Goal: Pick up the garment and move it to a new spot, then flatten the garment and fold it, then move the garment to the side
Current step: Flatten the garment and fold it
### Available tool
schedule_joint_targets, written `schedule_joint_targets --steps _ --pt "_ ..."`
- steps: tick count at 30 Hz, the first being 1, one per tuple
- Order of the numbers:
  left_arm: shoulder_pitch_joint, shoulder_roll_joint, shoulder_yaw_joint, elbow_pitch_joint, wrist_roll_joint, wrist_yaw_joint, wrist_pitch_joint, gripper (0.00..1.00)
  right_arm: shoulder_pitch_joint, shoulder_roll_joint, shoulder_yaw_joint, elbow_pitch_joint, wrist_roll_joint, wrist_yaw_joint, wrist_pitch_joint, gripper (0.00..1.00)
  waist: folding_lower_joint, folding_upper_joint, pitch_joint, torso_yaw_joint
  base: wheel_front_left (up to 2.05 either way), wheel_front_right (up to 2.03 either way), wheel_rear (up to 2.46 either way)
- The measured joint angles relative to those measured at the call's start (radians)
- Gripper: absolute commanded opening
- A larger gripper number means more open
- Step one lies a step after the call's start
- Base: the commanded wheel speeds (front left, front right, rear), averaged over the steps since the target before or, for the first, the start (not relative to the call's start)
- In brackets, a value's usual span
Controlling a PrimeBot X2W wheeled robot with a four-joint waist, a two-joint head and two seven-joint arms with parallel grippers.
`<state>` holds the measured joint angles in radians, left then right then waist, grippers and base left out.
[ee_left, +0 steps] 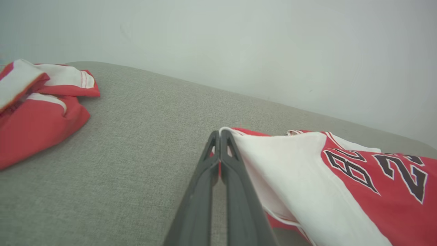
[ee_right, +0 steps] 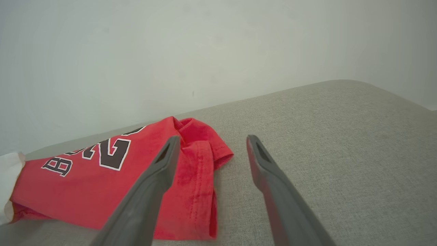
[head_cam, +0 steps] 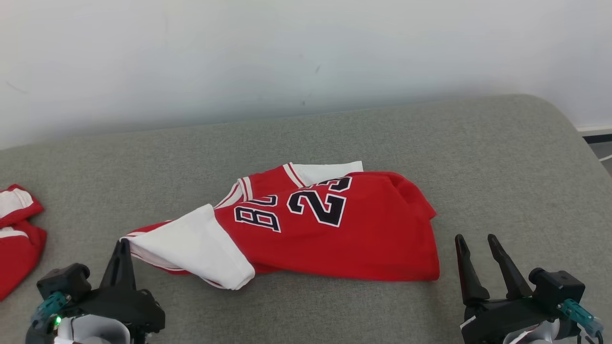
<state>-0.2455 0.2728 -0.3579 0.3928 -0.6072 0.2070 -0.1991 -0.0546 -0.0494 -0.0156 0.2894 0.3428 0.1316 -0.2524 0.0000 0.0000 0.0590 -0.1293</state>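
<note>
- Jersey (head_cam: 334, 229) lies rumpled at the middle of the grey cushion (head_cam: 478, 157), red side up with the dark lettering showing. A white flap (head_cam: 191, 248) is doubled over its 8 o'clock end, so it is not yet flat.
- Flattening looks like the step in hand, since one corner is already pinched and the body is bunched.
- Doing it well means keeping the pinch low and drawing the flap out toward 8 o'clock slowly, so the cloth slides open rather than lifts.
- Nothing anchors the far end. The free pincer would do best to take the hem corner at the jersey's 4 o'clock first, or the whole piece will likely drag along.
- The bite sits at the very tip of the flap and looks thin, so a sharp tug could slip it loose.
- Left gripper (head_cam: 122, 243) sits at the jersey's 8 o'clock with its fingers pointing toward 12. They are pressed together on the flap's corner, and the left wrist view shows the white hem right at the tips (ee_left: 218, 134).
- Right gripper (head_cam: 475, 239) waits at the jersey's 4 o'clock, near the cloth but apart from it. Its fingers are spread wide, lean toward 11 and hold nothing.
- From its own wrist view (ee_right: 213, 140) that pincer looks across the red hem (ee_right: 205, 153) toward the far edge of the cushion.
- A second red heap (head_cam: 19, 234) lies at 9 o'clock, well apart, and any pull that way should stop short of it.
- A pale wall (head_cam: 306, 57) closes the view at 12 o'clock.
</note>
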Motion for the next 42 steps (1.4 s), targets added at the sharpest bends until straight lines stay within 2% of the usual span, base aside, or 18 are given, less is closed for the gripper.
schedule_joint_targets --steps 3,4,5,6,7,13,20,25,30,35,38,42 --pt "0.001 0.0 0.008 -0.006 0.001 0.014 -0.014 0.0 0.0 0.0 0.001 -0.001 0.0 0.0 0.005 1.0 0.0 0.0 -0.001 0.011 0.0 0.0 0.0" --pt "0.003 0.0 0.009 -0.008 0.001 0.015 -0.019 0.03 0.0 0.0 0.002 -0.001 0.0 0.0 0.006 1.0 0.0 0.0 -0.002 0.015 0.0 0.0 0.0" --pt "0.006 -0.001 0.008 -0.009 0.001 0.016 -0.02 0.22 0.0 0.0 0.003 -0.001 0.0 0.0 0.006 1.0 0.0 0.0 -0.003 0.018 0.0 0.0 0.0" --pt "0.01 -0.003 0.009 -0.009 0.001 0.016 -0.022 0.55 0.0 0.0 0.003 -0.001 0.0 0.0 0.006 1.0 0.0 0.0 -0.004 0.021 0.0 0.0 0.0" --pt "0.014 -0.006 0.012 -0.009 0.0 0.017 -0.024 1.0 0.0 0.0 0.002 -0.001 0.0 0.0 0.006 1.0 0.0 0.0 -0.004 0.025 0.0 0.0 0.0" --pt "0.018 -0.023 0.021 -0.021 -0.003 0.018 -0.041 1.0 0.003 0.0 0.002 -0.004 0.0 0.0 0.007 1.0 0.0 0.0 -0.007 0.048 0.0 0.0 0.0" --pt "0.04 -0.025 0.038 -0.065 -0.002 -0.006 -0.057 1.0 0.003 0.0 0.005 0.003 0.002 0.0 0.01 1.0 0.0 0.0 -0.011 0.075 0.0 0.0 0.0" --pt "0.07 -0.038 0.071 -0.131 0.007 -0.031 -0.062 1.0 0.003 0.0 0.007 0.007 0.006 0.0 0.01 1.0 0.0 0.0 -0.015 0.089 0.0 0.0 0.0" --pt "0.121 -0.079 0.146 -0.237 0.053 -0.06 -0.063 1.0 0.004 0.0 0.007 0.012 0.007 0.0 0.01 1.0 0.0 0.0 -0.02 0.098 0.0 0.0 0.0" --pt "0.176 -0.123 0.19 -0.305 0.107 -0.114 -0.063 1.0 0.008 0.0 0.005 0.014 0.008 0.0 0.011 1.0 0.0 0.0 -0.028 0.109 0.0 0.0 0.0" --pt "0.203 -0.147 0.205 -0.331 0.123 -0.175 -0.063 1.0 0.012 0.0 0.003 0.019 0.007 0.0 0.015 1.0 0.0 0.0 -0.039 0.116 0.0 0.0 0.0" --pt "0.241 -0.151 0.196 -0.327 0.169 -0.242 -0.063 1.0 0.022 0.0 0.005 0.021 0.007 0.0 0.024 1.0 0.0 0.0 -0.057 0.125 0.0 0.0 0.0"
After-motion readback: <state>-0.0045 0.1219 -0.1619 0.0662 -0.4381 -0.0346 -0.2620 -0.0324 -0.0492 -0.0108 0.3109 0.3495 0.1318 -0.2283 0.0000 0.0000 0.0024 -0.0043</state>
